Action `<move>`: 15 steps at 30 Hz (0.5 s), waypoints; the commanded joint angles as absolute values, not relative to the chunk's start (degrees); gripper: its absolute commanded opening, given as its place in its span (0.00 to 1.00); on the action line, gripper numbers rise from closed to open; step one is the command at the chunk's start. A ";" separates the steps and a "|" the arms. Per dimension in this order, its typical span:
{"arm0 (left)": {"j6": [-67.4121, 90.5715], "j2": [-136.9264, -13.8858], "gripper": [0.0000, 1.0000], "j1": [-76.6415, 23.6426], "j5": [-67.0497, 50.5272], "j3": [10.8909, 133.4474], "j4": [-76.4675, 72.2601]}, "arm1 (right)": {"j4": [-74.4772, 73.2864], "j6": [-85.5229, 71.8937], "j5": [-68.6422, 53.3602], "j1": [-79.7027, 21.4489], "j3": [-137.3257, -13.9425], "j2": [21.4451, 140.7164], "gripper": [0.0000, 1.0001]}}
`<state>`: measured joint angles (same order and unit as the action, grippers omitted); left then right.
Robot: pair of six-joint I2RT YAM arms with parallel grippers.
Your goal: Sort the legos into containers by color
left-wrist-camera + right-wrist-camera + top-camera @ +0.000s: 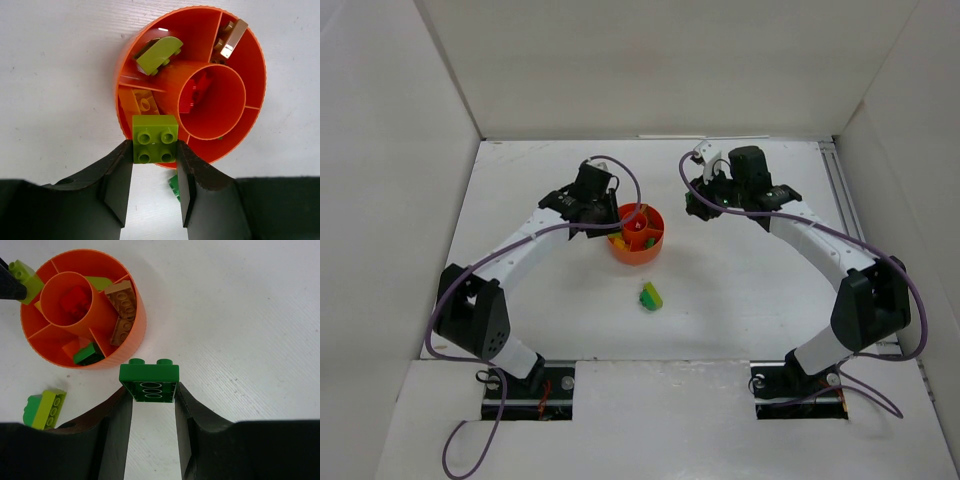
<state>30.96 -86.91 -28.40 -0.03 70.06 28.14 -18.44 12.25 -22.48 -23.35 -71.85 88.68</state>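
The round orange plastic dish [638, 232], a centre cup ringed by divided sections, already holds most of the bricks. A red brick [192, 95] lies in the cup. In the ring are a lime curved-top piece [159, 54], two tan studded bricks [122, 310], a yellow-orange brick [145, 102] and a small dark green brick [89, 354]. I cannot tell whether that green one shares its section with the orange piece beside it. The left claw [154, 150] pinches a lime four-stud brick [155, 138] between its two black fingers. The dish's near rim is right at the claw's tips, so the brick hangs over the ring's edge, close to the yellow-orange brick and not to the lime piece on the dish's far side. The right claw [150, 392] grips a dark green flat brick [149, 382], underside up. The dish stands ahead of it and to its left, near but not touching. The last loose piece, a green-and-lime stacked pair [44, 408], rests on the white table to the left of the right claw's fingers. By my reading the sort is well past halfway. The two held bricks still need dropping into matching sections, and the stacked pair probably has to be pulled apart before it can go in by colour.
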 commanded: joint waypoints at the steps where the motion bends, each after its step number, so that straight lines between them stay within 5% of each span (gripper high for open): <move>1: 31.29 -83.94 0.00 -28.48 -0.53 69.52 28.39 | -16.17 12.66 -23.38 -23.91 -74.53 88.95 0.00; 15: 31.90 -83.32 0.00 -29.00 0.53 69.52 28.39 | -16.17 13.18 -23.91 -24.43 -74.53 88.95 0.00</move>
